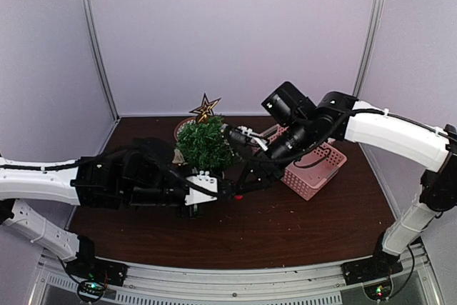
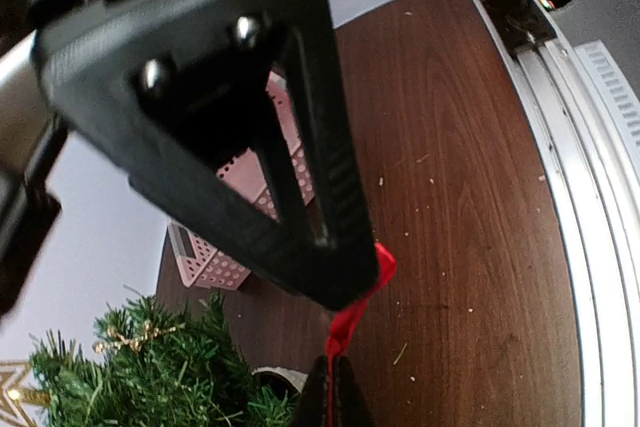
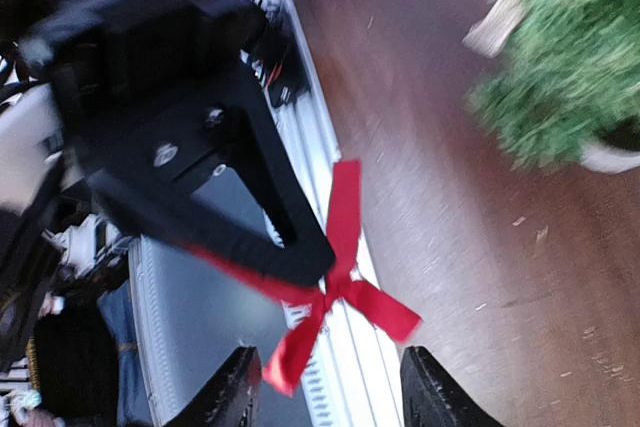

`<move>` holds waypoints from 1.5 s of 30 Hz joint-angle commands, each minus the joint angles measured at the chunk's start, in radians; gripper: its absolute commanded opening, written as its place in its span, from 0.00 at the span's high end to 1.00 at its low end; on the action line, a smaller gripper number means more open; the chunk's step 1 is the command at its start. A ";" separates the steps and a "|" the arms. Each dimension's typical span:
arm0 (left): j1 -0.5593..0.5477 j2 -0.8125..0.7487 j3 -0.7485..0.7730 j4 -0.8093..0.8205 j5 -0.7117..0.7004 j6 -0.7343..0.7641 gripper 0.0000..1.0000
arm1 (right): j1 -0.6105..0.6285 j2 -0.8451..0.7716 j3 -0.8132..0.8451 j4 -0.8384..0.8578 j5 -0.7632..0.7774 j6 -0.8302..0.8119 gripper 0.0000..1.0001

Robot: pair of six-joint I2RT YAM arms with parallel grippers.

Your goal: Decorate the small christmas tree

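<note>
Top external view: the small christmas tree point(image 1: 206, 146) stands upright on the brown table point(image 1: 307, 226), toward the back and about midway across, with a gold star point(image 1: 206, 108) on its tip. A pink basket point(image 1: 318, 169) sits to the right of the tree, near it but apart. Both arms reach in and meet just in front of the tree, slightly to its right, well above the wood.

The left wrist view shows the left gripper point(image 2: 330, 389) clenched on a red ribbon bow point(image 2: 357, 312) – the strip runs straight into its closed fingertips. A black finger of the other arm looms just above the bow, and the tree's green needles fill the lower left corner, a bit of gold trim point(image 2: 135, 337) among them.

In the right wrist view the right gripper point(image 3: 330, 375) is released – its two fingers stand apart with nothing between the pads, and the bow's tails hang just beyond them, one strip pinched by the left arm's black finger. The tree is blurred at the upper right edge, part of its whitish pot point(image 3: 612, 157) showing below the needles.
</note>
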 commanded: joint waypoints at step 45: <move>0.158 -0.144 -0.325 1.017 0.179 -0.718 1.00 | 0.031 -0.307 -0.477 1.318 0.106 0.156 1.00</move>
